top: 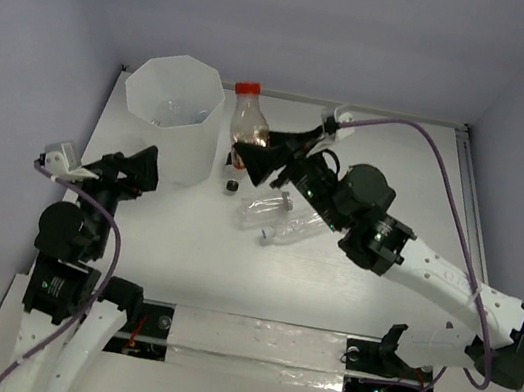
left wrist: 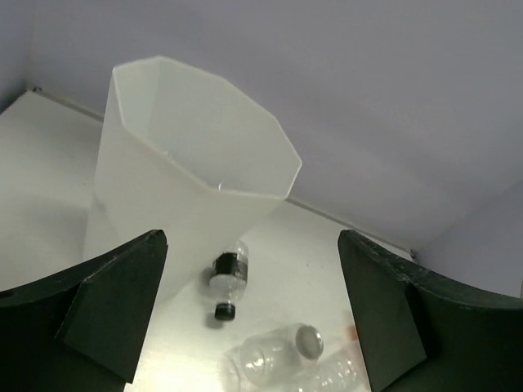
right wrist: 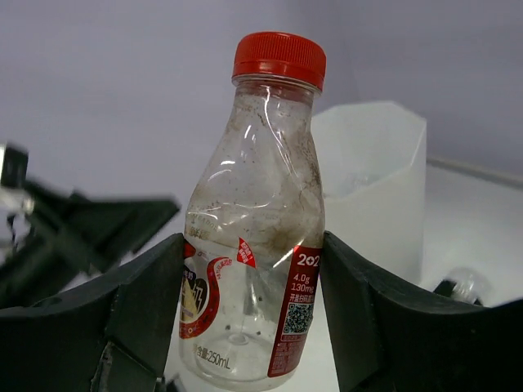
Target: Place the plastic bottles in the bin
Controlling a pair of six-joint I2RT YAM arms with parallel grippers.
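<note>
Holding the red-capped bottle (right wrist: pixel 253 163) upright in the right gripper (right wrist: pixel 252 269), with one dark finger pressed on each side of the label, low on the body. Seems to be up off the table (top: pixel 179 263), just to the right of the bin (top: pixel 170 144), not over the opening yet. Hard to tell what lies inside the bin.

On the other side, the left gripper (left wrist: pixel 252 282) with fingers wide apart and nothing between them. Hanging near the bin and looking across at it.

More to pick up on the table: a small black-capped bottle (left wrist: pixel 229 273) lying just beside the foot of the bin, and clear bottles (top: pixel 278 217) lying together a little to its right, under the right arm.

Now the things to worry about.

- Could slip. Squeezed low, tall on top, made of thin smooth plastic, so a quick swing might tip it out of the fingers.
- Could knock the rim if carried too low, and push over that tall, light bin.
- Could miss if let go too soon. Then a bounce off the edge and a roll away across the table.
- Could bump the left arm, sitting close by the bin.

Best to go high and slow, and to let go only right above the middle.
</note>
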